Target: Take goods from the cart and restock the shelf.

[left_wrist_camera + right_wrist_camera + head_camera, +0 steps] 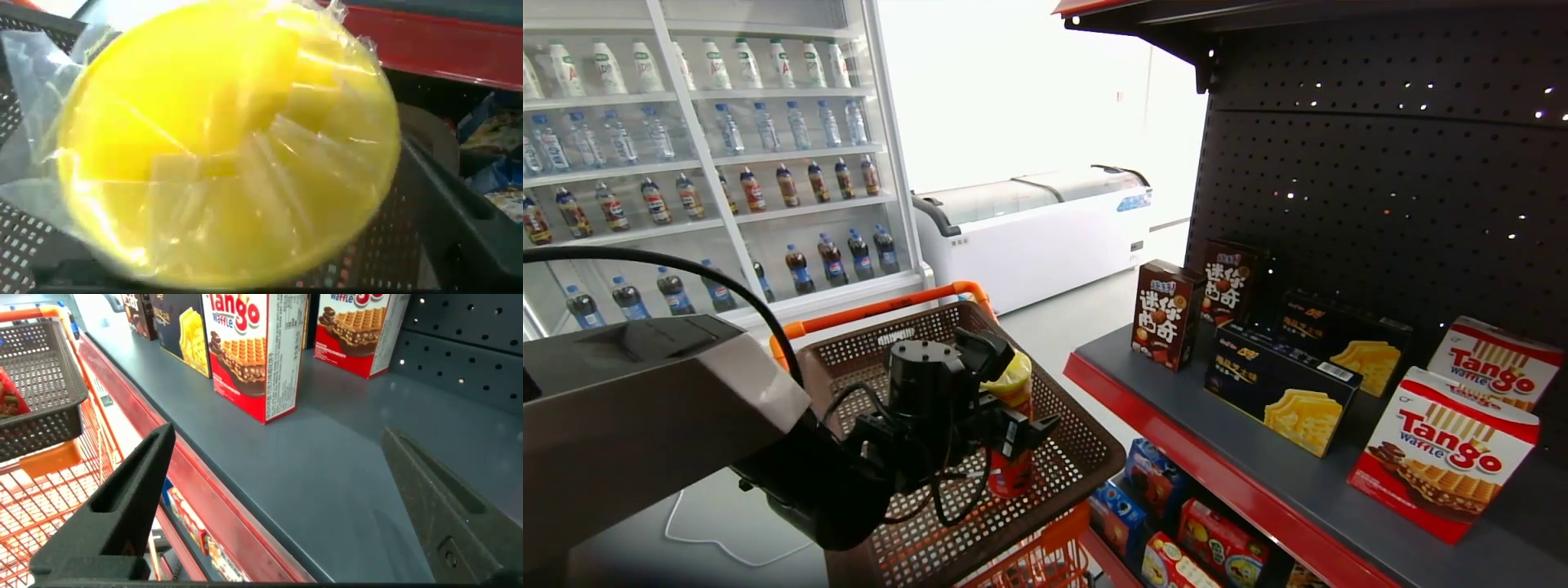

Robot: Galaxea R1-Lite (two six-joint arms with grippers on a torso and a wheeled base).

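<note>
1. A shop aisle. A glass-door fridge of bottles stands far off behind the left claw, with a white chest freezer beyond it.
2. The cart sits under the left claw, with a brown basket on top.
3. The left claw is down inside the basket. Its fingers stand on either side of a red can but are not closed on it.
4. The can's yellow lid, wrapped in clear film, sits right in front of that claw's camera. I cannot tell whether the can's base touches the basket floor or hangs just off it.
5. Step in hand, as I judge it: the pick from the cart, with the grasp and the lift out not yet done.
6. The shelf lies to the right of the left claw and a little higher. Along it stand chocolate boxes, then flat dark biscuit boxes, then wafer boxes.
7. The right claw hangs over the shelf board with its fingers spread wide and nothing between them. A wafer box stands just ahead of it, and bare board lies below it.
8. The next move likely calls for:
   - gripping the can and raising it straight up until it clears the basket rim;
   - swinging it right to a bare patch of board in front of the boxes;
   - setting it down upright without knocking the boxes.
</note>
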